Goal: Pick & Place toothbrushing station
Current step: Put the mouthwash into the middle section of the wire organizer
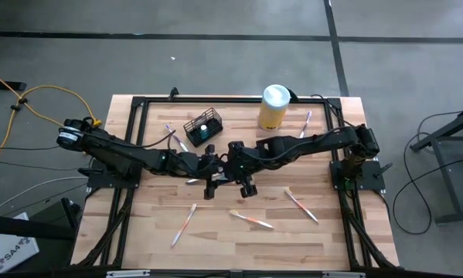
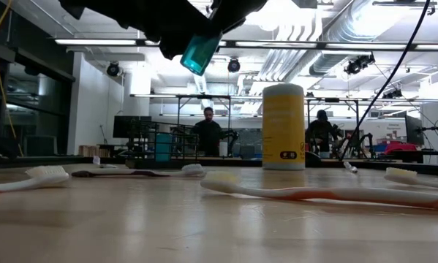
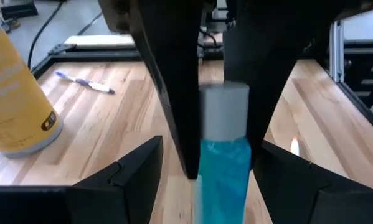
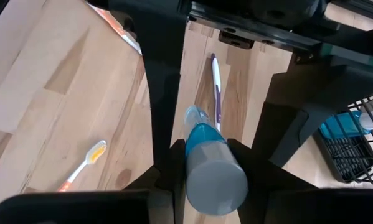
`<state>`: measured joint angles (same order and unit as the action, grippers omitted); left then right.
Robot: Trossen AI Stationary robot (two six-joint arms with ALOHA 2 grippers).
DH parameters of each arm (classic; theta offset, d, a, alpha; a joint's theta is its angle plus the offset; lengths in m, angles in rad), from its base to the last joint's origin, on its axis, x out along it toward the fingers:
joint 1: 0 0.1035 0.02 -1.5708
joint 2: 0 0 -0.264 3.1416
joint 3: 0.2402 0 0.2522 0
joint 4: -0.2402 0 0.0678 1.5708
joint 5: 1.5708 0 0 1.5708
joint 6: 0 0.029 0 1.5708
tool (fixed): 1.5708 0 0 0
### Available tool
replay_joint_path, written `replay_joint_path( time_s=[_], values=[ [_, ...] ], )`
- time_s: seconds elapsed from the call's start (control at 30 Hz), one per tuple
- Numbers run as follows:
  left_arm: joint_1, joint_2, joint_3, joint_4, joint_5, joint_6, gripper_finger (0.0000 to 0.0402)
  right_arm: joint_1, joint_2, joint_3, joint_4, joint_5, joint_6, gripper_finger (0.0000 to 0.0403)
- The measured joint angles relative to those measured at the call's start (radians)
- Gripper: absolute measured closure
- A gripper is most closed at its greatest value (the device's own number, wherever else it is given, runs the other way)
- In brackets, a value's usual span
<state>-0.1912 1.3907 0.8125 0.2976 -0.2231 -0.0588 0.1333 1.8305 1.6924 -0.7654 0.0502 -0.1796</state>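
Wire mesh makes the black holder (image 1: 204, 127) light, stiff and easy to tip; it stands on the counter (image 1: 138, 232) near the yellow canister (image 1: 273, 108), just behind the arms. Its rim looks the best place to pinch. Mid-counter, the right gripper (image 4: 202, 155) pinches a small blue tube (image 4: 212, 171) with a grey cap, smooth and likely slippery. The left gripper (image 3: 205, 180) faces it with fingers spread on either side of the tube, apparently not touching. Toothbrushes (image 1: 251, 221) lie scattered about.
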Motion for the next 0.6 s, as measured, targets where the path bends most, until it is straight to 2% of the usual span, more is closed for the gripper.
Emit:
replay_joint_path(
  time_s=[0.6],
  values=[
    [-0.004,0.000,0.000,-0.047,-0.001,-0.020,0.0184,0.000,0.000,0.000,-0.001,0.000,0.003,0.0317]
  ],
)
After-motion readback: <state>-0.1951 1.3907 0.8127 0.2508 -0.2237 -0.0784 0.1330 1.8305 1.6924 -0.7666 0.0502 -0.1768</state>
